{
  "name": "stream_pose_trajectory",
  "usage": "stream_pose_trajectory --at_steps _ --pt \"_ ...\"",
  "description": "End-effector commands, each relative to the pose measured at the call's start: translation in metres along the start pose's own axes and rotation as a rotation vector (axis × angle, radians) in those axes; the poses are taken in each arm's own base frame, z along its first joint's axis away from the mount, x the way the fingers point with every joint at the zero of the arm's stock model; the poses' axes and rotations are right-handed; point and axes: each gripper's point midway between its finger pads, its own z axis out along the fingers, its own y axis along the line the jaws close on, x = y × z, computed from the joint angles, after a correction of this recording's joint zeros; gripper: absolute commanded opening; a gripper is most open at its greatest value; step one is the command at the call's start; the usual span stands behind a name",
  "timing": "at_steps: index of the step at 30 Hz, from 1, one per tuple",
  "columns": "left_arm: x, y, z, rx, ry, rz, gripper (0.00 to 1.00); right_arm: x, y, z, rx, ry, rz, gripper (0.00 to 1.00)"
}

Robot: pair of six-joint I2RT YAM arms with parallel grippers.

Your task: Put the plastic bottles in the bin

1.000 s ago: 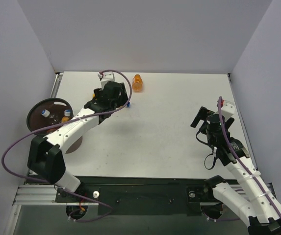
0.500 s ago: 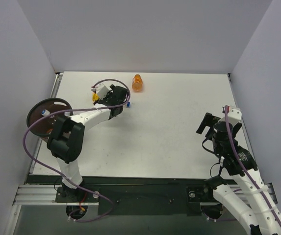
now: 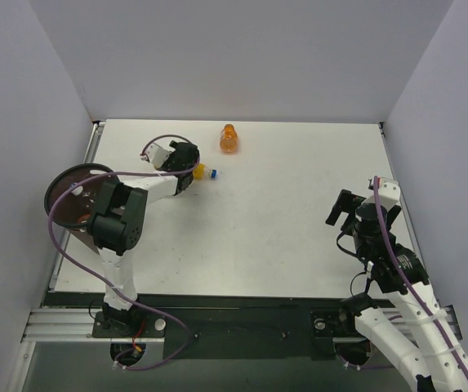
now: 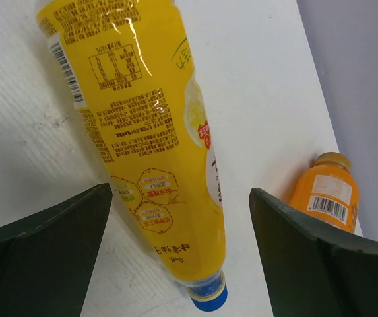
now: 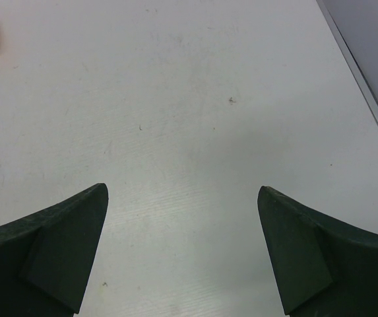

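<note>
Left wrist: left hand [image 4: 180,195] spread wide, yellow bottle [image 4: 142,112] lying in gap; right hand [image 5: 182,191] wide too.

Glossy yellow plastic bottle [image 4: 150,132] lies on a matt white table [image 4: 268,79].

Even, bright light throughout; glare streaks the yellow bottle [image 4: 156,132], and the near tool fingers [image 5: 43,254] blur softly.

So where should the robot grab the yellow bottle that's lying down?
The yellow bottle lies flat and narrows toward its blue cap, where fingers could slip. So probably grip its wide labelled middle, coming from above. The left gripper is open with one finger on each side.
</note>
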Motion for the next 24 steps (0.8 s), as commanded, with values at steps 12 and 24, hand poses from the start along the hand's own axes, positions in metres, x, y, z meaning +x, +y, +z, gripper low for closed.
stream_pose_trajectory --at_steps 12,24 --pt "0.039 -0.017 0.027 0.035 0.132 -0.171 0.78 0.007 -0.003 0.002 0.008 0.013 -0.013 0.91" --pt "-0.027 -0.131 -0.094 0.386 -0.042 0.236 0.38 0.013 0.006 0.010 -0.016 0.029 0.010 0.90"
